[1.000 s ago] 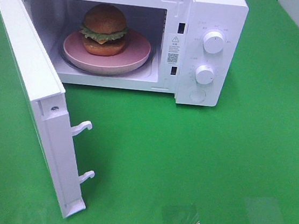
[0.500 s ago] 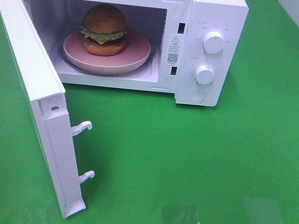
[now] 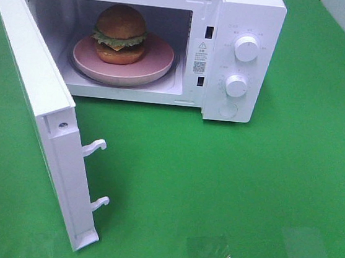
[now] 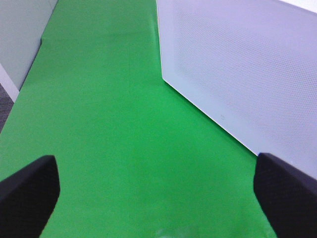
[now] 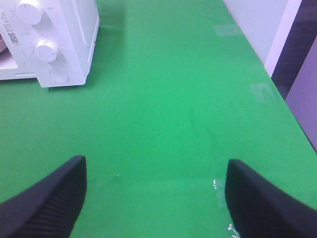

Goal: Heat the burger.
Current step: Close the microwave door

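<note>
The burger (image 3: 121,34), with a brown bun, lettuce and orange filling, sits on a round pink plate (image 3: 158,62) inside the white microwave (image 3: 248,13). The microwave door (image 3: 44,108) stands wide open, swung toward the front left. Neither gripper shows in the exterior high view. My left gripper (image 4: 158,193) is open over bare green cloth, with the outer face of the door (image 4: 247,74) beside it. My right gripper (image 5: 156,198) is open too, over green cloth, some way from the microwave's control panel (image 5: 47,49).
Two white knobs (image 3: 246,49) and a round button (image 3: 227,110) sit on the microwave's right panel. Two white latch hooks (image 3: 95,147) stick out of the door's edge. Green cloth (image 3: 246,193) covers the table. A grey wall (image 5: 257,25) borders the table's right side.
</note>
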{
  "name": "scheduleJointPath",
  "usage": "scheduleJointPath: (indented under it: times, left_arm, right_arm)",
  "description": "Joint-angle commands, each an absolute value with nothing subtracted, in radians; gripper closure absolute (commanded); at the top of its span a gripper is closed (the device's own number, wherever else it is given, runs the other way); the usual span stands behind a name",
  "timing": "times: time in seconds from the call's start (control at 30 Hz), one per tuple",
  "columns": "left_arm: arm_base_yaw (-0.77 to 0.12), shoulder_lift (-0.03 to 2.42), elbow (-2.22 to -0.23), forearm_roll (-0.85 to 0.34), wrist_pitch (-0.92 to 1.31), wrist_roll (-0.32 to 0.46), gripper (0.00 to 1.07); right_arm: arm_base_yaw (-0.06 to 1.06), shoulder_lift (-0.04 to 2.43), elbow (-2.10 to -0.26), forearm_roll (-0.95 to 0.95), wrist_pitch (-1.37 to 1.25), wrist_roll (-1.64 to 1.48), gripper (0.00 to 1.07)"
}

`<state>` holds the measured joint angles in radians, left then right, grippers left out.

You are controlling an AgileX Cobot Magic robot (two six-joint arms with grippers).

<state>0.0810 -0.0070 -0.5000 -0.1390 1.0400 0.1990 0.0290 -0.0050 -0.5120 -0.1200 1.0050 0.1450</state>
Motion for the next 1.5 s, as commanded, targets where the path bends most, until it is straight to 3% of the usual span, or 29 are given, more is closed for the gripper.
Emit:
scheduleJointPath:
  times: [0.03,0.13,0.37,0.43,0.5,0.83,0.87,0.9,0.93,0.97,1.03,1.17,1.5]
  left_arm:
    - [0.081,-0.023,-0.497,-0.149,1.037,0.178,0.07]
    - [0.081,-0.013,-0.506,-0.160,1.019,0.130,0.09]
    - [0.081,0.035,-0.528,-0.151,0.927,0.131,0.18]
    - [0.081,0.057,-0.528,-0.154,0.891,0.131,0.23]
    - [0.081,0.107,-0.528,-0.156,0.823,0.131,0.38]
    - [0.081,0.240,-0.528,-0.147,0.665,0.132,0.55]
    - [0.081,0.285,-0.528,-0.130,0.615,0.132,0.62]
    - [0.081,0.285,-0.528,-0.130,0.615,0.132,0.62]
    - [0.081,0.330,-0.528,-0.120,0.564,0.132,0.73]
    - [0.081,0.330,-0.528,-0.120,0.564,0.132,0.73]
    - [0.081,0.400,-0.521,-0.119,0.483,0.132,0.94]
    - [0.081,0.462,-0.495,-0.117,0.380,0.133,1.04]
    - [0.081,0.582,-0.402,-0.114,0.104,0.178,1.06]
  right_arm:
    - [0.023,-0.029,-0.510,-0.118,1.006,0.137,0.31]
    - [0.023,-0.029,-0.510,-0.118,1.006,0.137,0.31]
    - [0.023,-0.029,-0.510,-0.118,1.006,0.139,0.31]
    - [0.023,-0.029,-0.510,-0.118,1.006,0.139,0.31]
    - [0.023,-0.029,-0.510,-0.118,1.006,0.138,0.31]
    - [0.023,-0.029,-0.510,-0.118,1.006,0.138,0.31]
    - [0.023,-0.029,-0.510,-0.118,1.006,0.138,0.31]
    - [0.023,-0.029,-0.510,-0.118,1.006,0.138,0.31]
    - [0.023,-0.029,-0.510,-0.118,1.006,0.138,0.31]
    - [0.023,-0.029,-0.510,-0.118,1.006,0.138,0.31]
    - [0.023,-0.029,-0.510,-0.117,1.006,0.138,0.31]
    - [0.023,-0.029,-0.510,-0.117,1.006,0.138,0.31]
    - [0.023,-0.029,-0.510,-0.118,1.006,0.138,0.31]
